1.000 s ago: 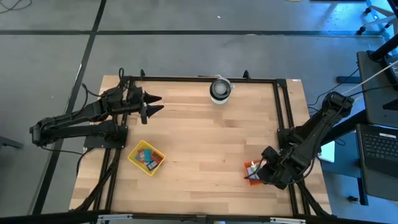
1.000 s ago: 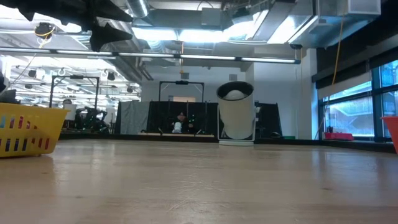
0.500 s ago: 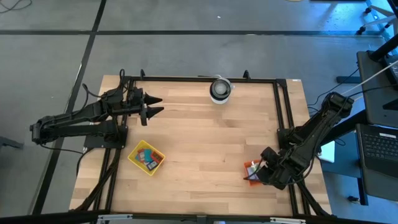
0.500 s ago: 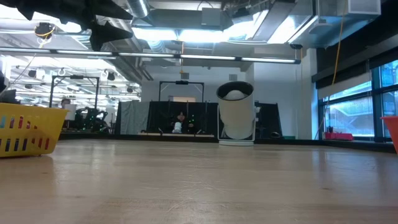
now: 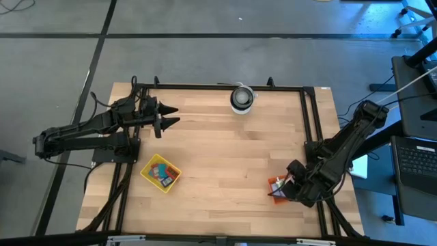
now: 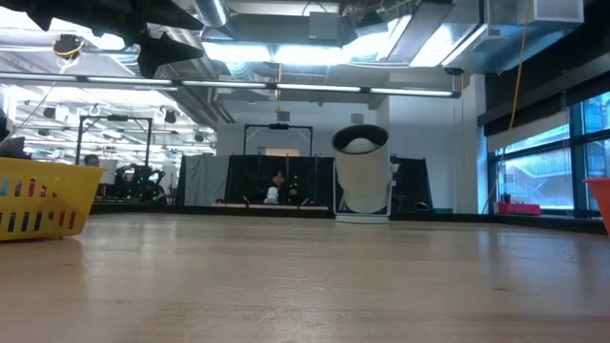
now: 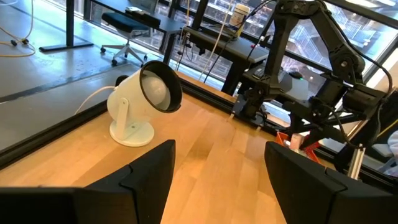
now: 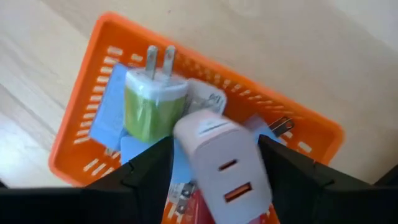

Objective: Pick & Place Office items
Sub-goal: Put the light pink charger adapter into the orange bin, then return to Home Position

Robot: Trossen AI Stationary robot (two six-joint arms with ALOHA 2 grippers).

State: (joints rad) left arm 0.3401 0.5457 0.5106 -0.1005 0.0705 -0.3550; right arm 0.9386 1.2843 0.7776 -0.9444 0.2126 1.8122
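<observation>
Right gripper [image 5: 279, 193] covers most of the orange tray [image 5: 274, 183] from above. Items in the yellow tray [image 5: 151, 165] too small to tell apart. Low view cuts off both trays at its edges. White charger [image 8: 221, 165] hides pieces beneath, possibly red and blue.

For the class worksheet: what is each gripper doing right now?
Left gripper: open, empty, above the table.
Right gripper: open over the orange tray, around a white charger.

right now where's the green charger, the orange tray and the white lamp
green charger [image 8: 148, 106], right wrist view, on its green body
orange tray [image 8: 74, 124], right wrist view, on its slotted wall
white lamp [image 7: 144, 102], left wrist view, on its shade
</observation>
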